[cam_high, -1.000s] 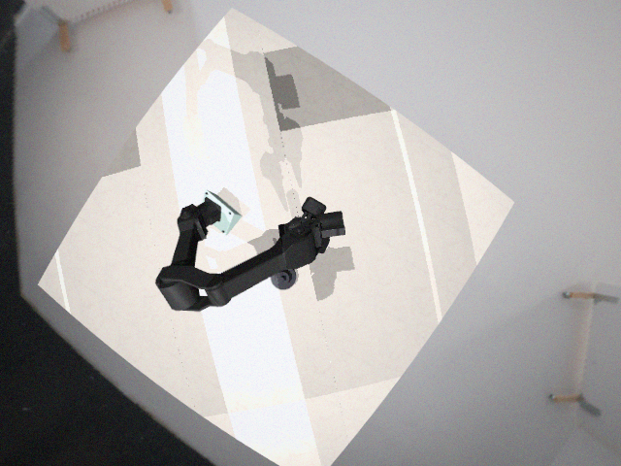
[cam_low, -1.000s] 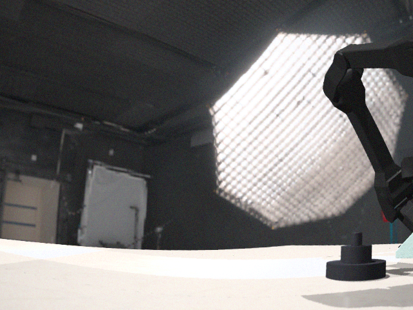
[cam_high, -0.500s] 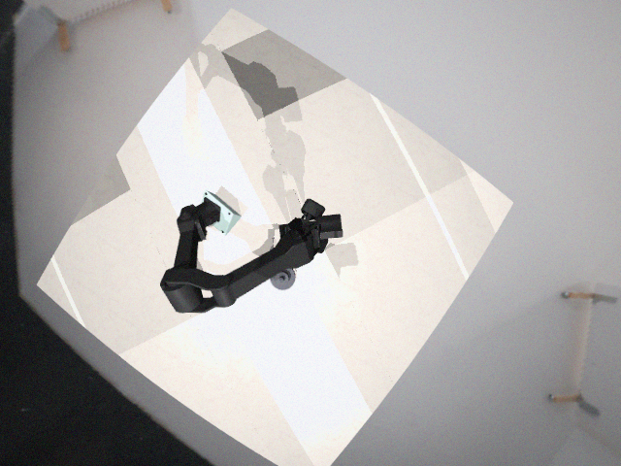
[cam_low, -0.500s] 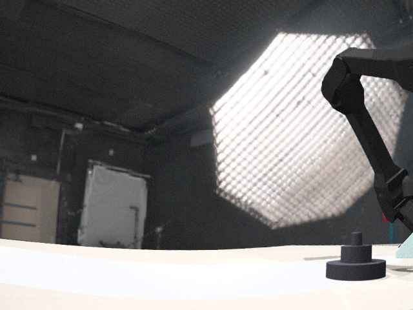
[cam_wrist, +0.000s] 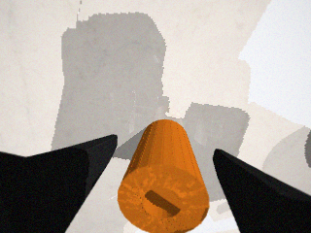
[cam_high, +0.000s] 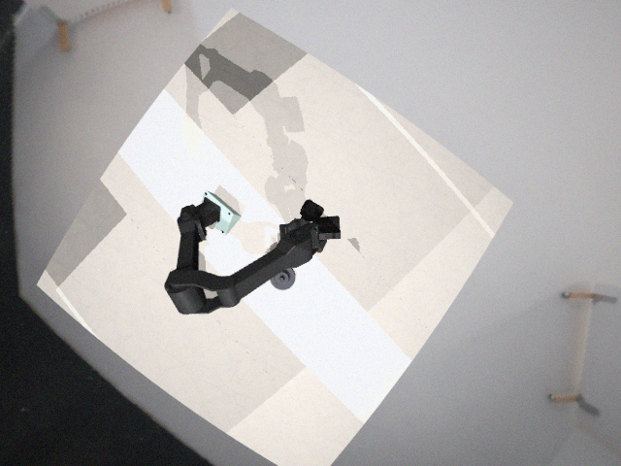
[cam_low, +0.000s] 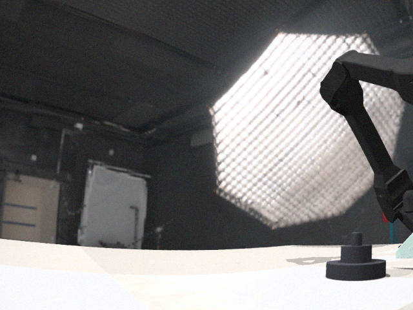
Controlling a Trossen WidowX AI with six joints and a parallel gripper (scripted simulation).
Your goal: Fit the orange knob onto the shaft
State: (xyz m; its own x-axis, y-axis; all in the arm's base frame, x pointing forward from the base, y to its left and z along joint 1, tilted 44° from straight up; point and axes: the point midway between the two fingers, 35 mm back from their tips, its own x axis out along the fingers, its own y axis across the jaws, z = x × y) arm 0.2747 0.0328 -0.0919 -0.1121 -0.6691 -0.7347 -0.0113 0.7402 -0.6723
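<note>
The orange knob [cam_wrist: 162, 165] is off the dark stepped pedestal [cam_high: 288, 284] [cam_low: 355, 270].

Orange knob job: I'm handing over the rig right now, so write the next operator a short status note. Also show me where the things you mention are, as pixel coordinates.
Tool [cam_high: 323, 231] [cam_wrist: 164, 147]: open, fingers either side of the orange ribbed knob [cam_wrist: 162, 186], with gaps visible on both sides; no grip.
Knob: off the shaft, its slot-like hole facing the wrist camera.
Dark round stepped pedestal [cam_high: 275, 283] [cam_low: 355, 270] [cam_wrist: 308, 149]: off to one side, its dark upright shaft [cam_high: 283, 277] [cam_low: 356, 238] bare.
Done: knob not gripped or fitted.
Left: grip, lift, align flats, press fully down, release.
</note>
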